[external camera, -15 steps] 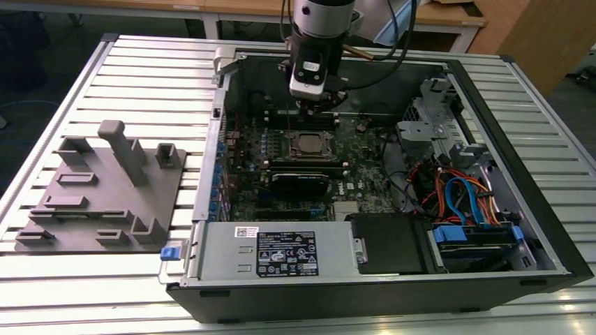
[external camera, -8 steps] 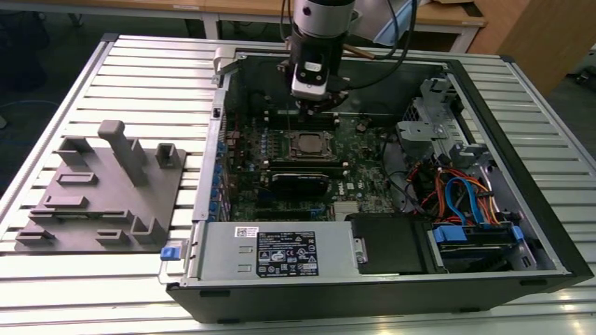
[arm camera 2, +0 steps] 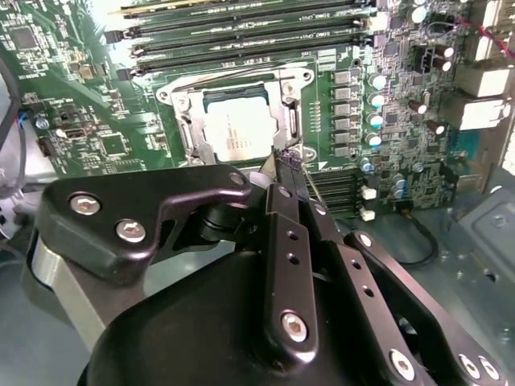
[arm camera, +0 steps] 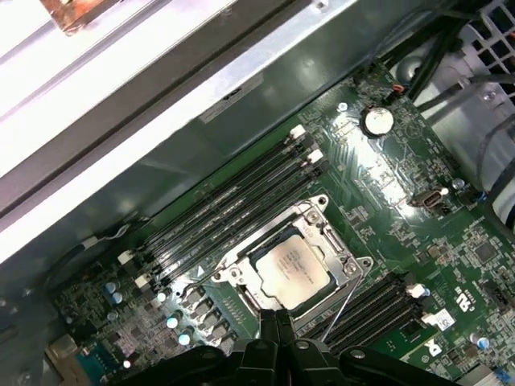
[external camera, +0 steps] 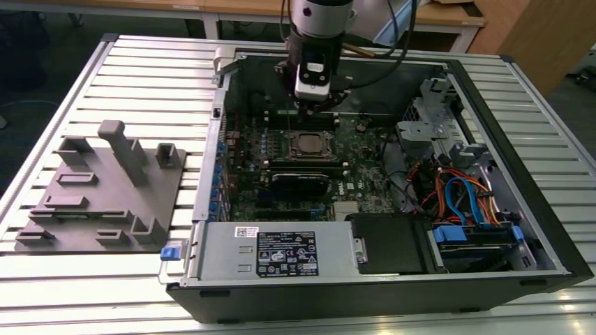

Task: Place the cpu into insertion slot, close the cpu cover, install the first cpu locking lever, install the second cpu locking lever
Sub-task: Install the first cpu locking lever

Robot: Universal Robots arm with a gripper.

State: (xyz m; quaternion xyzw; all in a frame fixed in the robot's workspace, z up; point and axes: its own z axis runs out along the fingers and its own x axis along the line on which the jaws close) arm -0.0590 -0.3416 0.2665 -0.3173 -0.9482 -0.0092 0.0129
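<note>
The cpu (arm camera 2: 237, 133) is seated, the cpu cover (arm camera 2: 187, 133) closed (centre frame); the locking lever (arm camera: 342, 305) is not in hand. The gripper (arm camera 2: 286, 161) is poised beside it, jaws pressed together, seemingly empty; precise pressing is needed.

The cpu (arm camera: 290, 269) is a small flat square chip with a silver-grey metal top. It lies level in the insertion slot (arm camera: 211, 277), a square socket with a silver metal rim set in the green motherboard (arm camera: 451, 241). The cpu cover (arm camera: 338, 245), a thin silver plate with a large square window, is folded down flat over the chip, and the chip's top shows through the window. One locking lever (arm camera: 341, 305), a thin wire rod, slants up and away from the socket's edge, unlatched. The other lever's state cannot be told.
</note>
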